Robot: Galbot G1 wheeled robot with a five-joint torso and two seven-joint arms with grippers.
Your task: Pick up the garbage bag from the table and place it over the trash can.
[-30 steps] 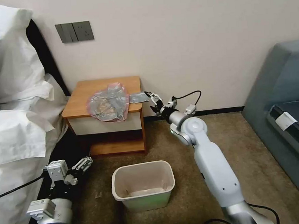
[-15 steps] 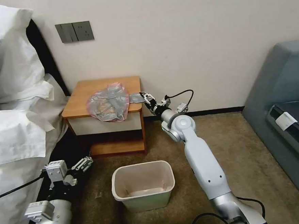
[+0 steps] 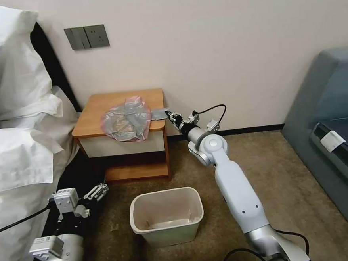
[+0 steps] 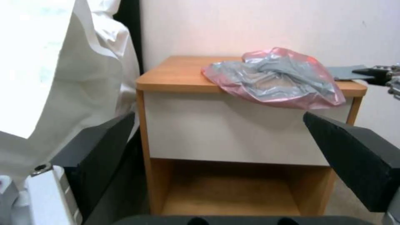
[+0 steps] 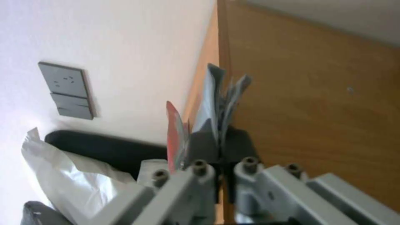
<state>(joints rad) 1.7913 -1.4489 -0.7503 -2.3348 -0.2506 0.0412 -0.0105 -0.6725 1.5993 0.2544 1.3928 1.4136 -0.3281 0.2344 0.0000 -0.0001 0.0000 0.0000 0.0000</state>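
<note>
While the garbage bag (image 3: pixel 126 120) lies on the table (image 3: pixel 100 105), only its grey flap is pinched.
The right gripper (image 3: pixel 170 115) is closed on that flap; lifting and fitting over the trash can (image 3: pixel 167 216) remain; the left gripper (image 3: pixel 95 191) is parked wide.

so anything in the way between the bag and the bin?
Nothing visible. The right end effector is shut on the garbage bag's grey tail at the table's right edge. The trash can sits open on the carpet in front of the table. The left end effector is parked left of it.
</note>
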